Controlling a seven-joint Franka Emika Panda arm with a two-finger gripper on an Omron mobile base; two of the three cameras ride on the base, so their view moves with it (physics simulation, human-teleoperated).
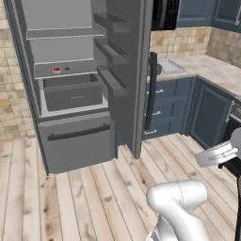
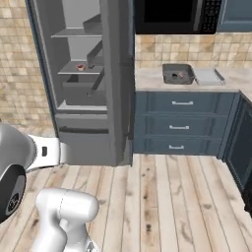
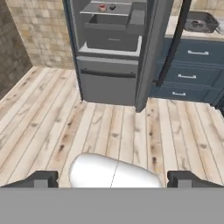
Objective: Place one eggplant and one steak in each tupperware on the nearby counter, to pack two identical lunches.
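Observation:
My gripper [image 3: 113,179] is open and holds nothing, its dark fingertips [image 3: 41,179] set wide apart low over the wooden floor, far from the fridge. On a shelf of the open fridge [image 1: 70,94] lies a small red steak [image 1: 56,70] [image 2: 80,66] [image 3: 102,7], with a small dark eggplant [image 1: 67,68] [image 3: 112,7] beside it. To the right, on the counter [image 2: 147,78], stand the tupperware: a dark grey tub [image 2: 172,69] [image 3: 199,17] with something small and reddish inside, and a pale grey tray [image 2: 209,75] [image 1: 170,66] next to it.
The fridge door [image 1: 124,70] stands swung open between the shelves and the counter, its black handle [image 1: 151,89] facing the drawers [image 2: 182,103]. A black microwave [image 2: 172,15] hangs above the counter. Wooden floor [image 2: 162,197] lies open in front of the fridge.

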